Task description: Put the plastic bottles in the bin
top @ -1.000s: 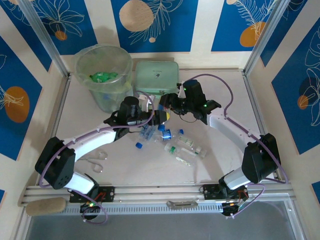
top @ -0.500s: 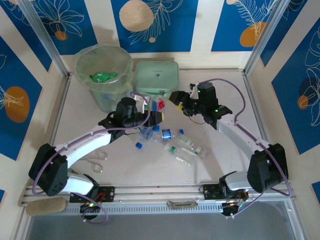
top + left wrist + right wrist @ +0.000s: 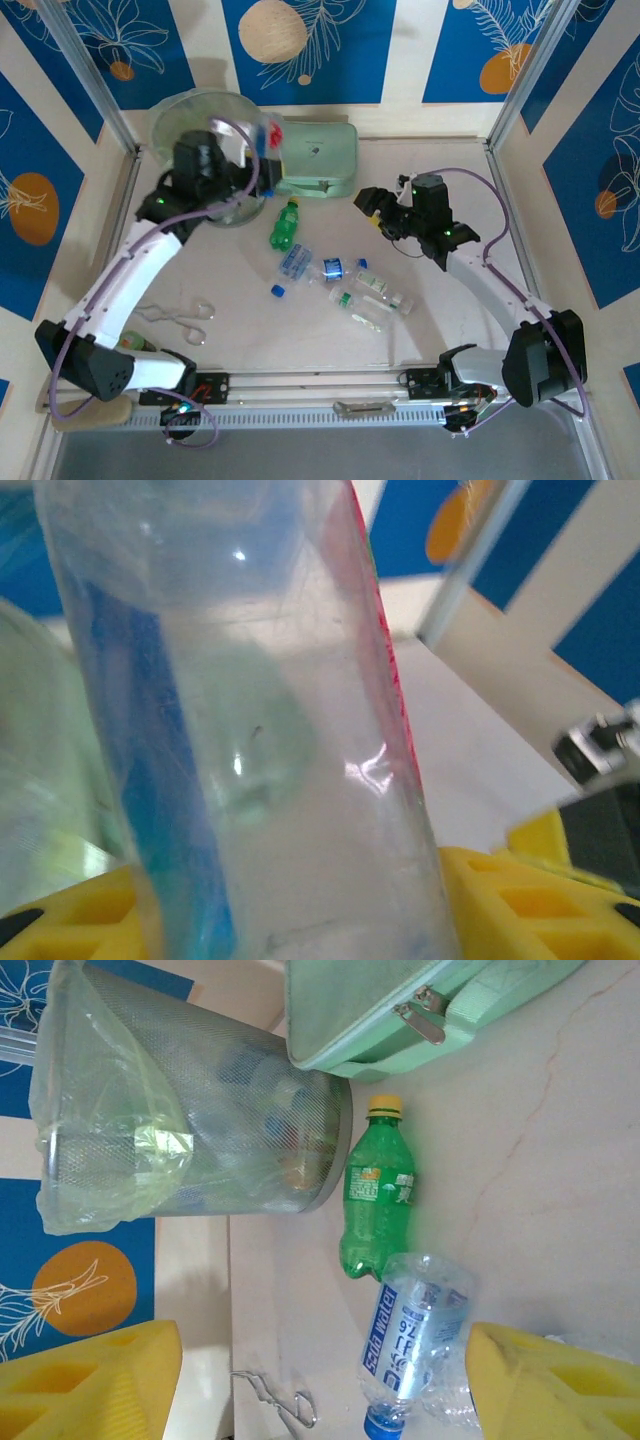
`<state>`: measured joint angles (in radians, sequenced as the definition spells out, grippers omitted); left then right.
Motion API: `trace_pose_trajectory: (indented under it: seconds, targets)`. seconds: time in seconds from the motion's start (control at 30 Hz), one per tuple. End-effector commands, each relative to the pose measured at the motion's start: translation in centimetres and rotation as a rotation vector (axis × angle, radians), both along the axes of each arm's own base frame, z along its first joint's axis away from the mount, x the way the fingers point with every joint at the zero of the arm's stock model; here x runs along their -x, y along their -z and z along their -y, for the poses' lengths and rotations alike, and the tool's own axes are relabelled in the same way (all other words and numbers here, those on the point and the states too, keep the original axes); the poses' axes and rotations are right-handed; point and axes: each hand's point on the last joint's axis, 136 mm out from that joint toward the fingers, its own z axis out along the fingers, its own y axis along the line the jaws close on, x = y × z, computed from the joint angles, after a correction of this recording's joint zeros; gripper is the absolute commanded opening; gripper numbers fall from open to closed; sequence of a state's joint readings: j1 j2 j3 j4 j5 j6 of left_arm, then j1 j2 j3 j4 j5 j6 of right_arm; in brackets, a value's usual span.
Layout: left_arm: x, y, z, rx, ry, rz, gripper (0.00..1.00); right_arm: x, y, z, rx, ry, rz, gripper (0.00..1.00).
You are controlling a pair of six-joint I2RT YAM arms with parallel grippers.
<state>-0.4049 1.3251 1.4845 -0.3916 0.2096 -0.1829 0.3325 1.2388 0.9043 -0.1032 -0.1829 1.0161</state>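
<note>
pale tabletop (image 3: 450,300), blue-and-cream patterned walls around it. left hand (image 3: 258,140) is clamped on a clear plastic bottle with a blue-and-red label (image 3: 270,133), raised at the right rim of the round grey wire-mesh bin (image 3: 170,112) lined with a pale yellow-green bag. left wrist view: the bottle stands upright between the yellow fingers (image 3: 70,925), long axis square to the grip.

key relation: the bin mouth lies just left of that bottle. from above it looks to sit over the rim edge, between the bin and the flat mint-green zip case (image 3: 320,150). i'd go further left over the opening before release, or it may clip the rim and fall outside.

right hand (image 3: 372,208) has its fingers apart and nothing in it, right of centre. a green plastic bottle with a yellow cap (image 3: 285,224) lies flat to its left, cap toward the case, long axis near-to-far. a loose bunch of clear blue-capped bottles (image 3: 330,270) lies closer to the bases. right arm is the free one for those.

vs a second ago: both hands were together mid-table. now the left has swung up to the bin with the bottle, the right has opened and pulled back, and the green bottle is uncovered.
</note>
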Motion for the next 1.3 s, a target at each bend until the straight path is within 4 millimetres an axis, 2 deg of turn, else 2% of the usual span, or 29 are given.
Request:
trace_pose_trajectory:
  seconds: [0.0,0.07,0.17,0.3,0.47,0.63,0.87,1.0,1.07,1.2,1.27]
  targets:
    - [-1.4,-1.3,-3.5,-0.182,-0.057,0.057,0.55,0.7,0.8,0.8,0.035,0.011,-0.011,0.76]
    - [-2.6,-2.9,-5.1,-0.225,-0.093,0.095,0.55,0.9,0.9,1.0,0.044,0.014,-0.011,0.76]
    - [-4.4,-4.2,-7.0,-0.279,-0.141,0.132,0.55,1.0,0.8,1.5,0.059,0.024,-0.006,0.76]
    - [-6.8,-4.2,-9.2,-0.342,-0.193,0.136,0.54,1.3,0.6,2.1,0.076,0.041,0.006,0.76]
    - [-10.1,-2.1,-11.7,-0.423,-0.241,0.099,0.54,1.8,0.4,3.0,0.093,0.061,0.016,0.77]
    - [-12.4,0.4,-12.5,-0.426,-0.246,0.027,0.54,2.3,0.4,3.6,0.101,0.079,0.019,0.77]
    - [-14.2,4.8,-13.0,-0.469,-0.251,-0.077,0.54,2.8,0.7,4.2,0.112,0.092,0.016,0.77]
    - [-14.6,6.1,-13.2,-0.479,-0.259,-0.11,0.54,3.0,0.7,4.5,0.12,0.098,0.016,0.77]
    - [-14.7,6.4,-13.3,-0.479,-0.261,-0.119,0.6,3.1,0.7,4.6,0.121,0.102,0.018,0.77]
    - [-14.7,6.2,-13.6,-0.482,-0.283,-0.119,0.79,3.2,0.7,4.6,0.119,0.102,0.019,0.77]
    - [-14.5,5.5,-13.8,-0.473,-0.298,-0.108,0.9,3.2,0.7,4.6,0.121,0.102,0.019,0.77]
